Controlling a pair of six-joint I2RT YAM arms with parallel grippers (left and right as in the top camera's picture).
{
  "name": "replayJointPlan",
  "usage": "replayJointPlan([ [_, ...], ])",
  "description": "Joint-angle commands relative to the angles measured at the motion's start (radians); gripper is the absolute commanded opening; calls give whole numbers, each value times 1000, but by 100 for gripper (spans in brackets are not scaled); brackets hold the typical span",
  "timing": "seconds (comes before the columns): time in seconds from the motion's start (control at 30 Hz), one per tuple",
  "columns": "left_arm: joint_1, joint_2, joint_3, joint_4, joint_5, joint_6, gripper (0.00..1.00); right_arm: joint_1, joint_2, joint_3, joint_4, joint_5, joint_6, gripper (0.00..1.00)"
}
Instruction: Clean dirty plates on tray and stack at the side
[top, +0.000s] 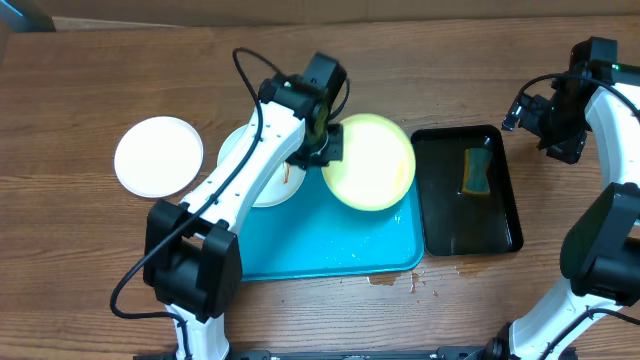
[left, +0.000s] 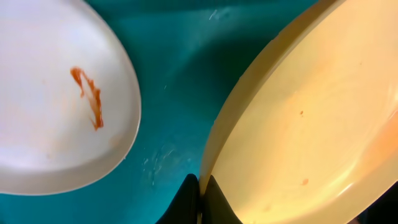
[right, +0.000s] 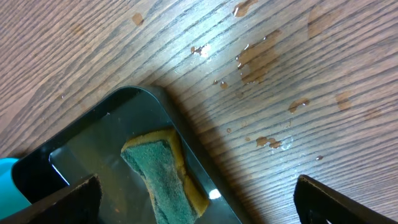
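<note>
1. Overhead view
   - One white plate (top: 158, 156) lies on the table (top: 100, 80), well left of the blue tray (top: 340, 240). No smear shows on it, so it is judged cleaned and set aside as the base of the stack.
   - A second white plate (top: 238, 150) lies at the left end of the blue tray, partly hidden by the left arm.
   - The left gripper (top: 325, 150) is clamped on the left rim of the yellow plate (top: 375, 165). This plate sits over the right end of the blue tray, just beside the black tray (top: 500, 235).
   - The sponge (top: 477, 172) lies in the black tray, unheld. The right gripper (top: 518, 112) hangs beyond that tray.

2. Left wrist view
   - The left gripper (left: 200, 199) is pinched narrow on the rim of the yellow plate (left: 311, 124), which looks tilted up off the blue tray (left: 180, 74). Small specks show on its face.
   - The second white plate (left: 56, 124) carries a brown-red smear (left: 90, 99), so it is judged uncleaned.

3. Right wrist view
   - The right gripper (right: 198, 183) is spread wide and holds nothing. It hangs above the table, just beyond a corner of the black tray (right: 93, 130).
   - Droplets (right: 261, 56) lie on the table.

4. Status
   - Judged done: one plate.
   - Judged left: wipe two plates and stack them on the first.
</note>
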Motion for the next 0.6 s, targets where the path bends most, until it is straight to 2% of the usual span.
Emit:
replayJointPlan([
  [0.0, -42, 9, 66, 14, -42, -15, 4, 1, -29, 13, 3, -5, 3, 100],
  [0.17, -135, 9, 72, 82, -154, -37, 4, 1, -29, 13, 3, -5, 3, 100],
  [0.57, -429, 9, 72, 243, -702, -35, 4, 1, -29, 13, 3, -5, 3, 100],
])
